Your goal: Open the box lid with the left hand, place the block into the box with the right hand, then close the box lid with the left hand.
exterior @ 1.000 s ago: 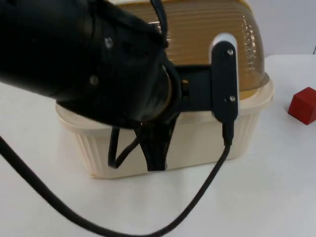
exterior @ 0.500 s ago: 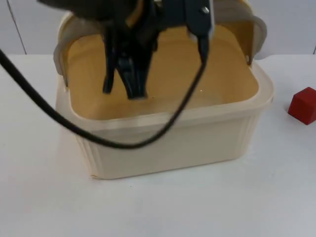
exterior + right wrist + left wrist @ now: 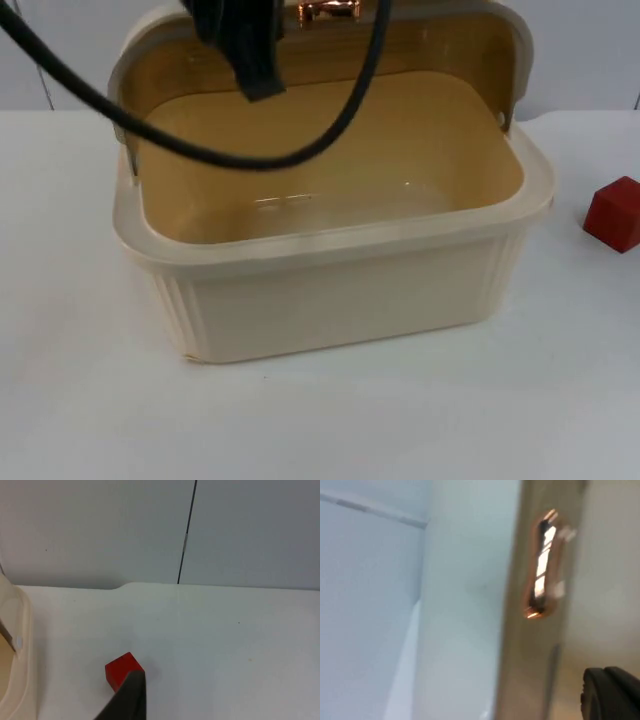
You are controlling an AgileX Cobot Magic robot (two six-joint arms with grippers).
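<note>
Lid (image 3: 420, 50) tipped back upright, box (image 3: 330, 290) open. Left gripper (image 3: 245, 50) above rear rim, finger spread unclear. Red block (image 3: 613, 213) on table right of box. Right gripper (image 3: 127, 697) hovers near block, finger spread unclear.

left gripper (image 3: 245, 50): cut off at top view's upper edge, finger state unreadable
lid (image 3: 330, 40): blurred in left wrist view
block (image 3: 614, 213): cropped at top view's right edge

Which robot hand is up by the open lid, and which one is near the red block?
The left gripper is up at the raised lid of the box. The right gripper waits near the red block on the table.
</note>
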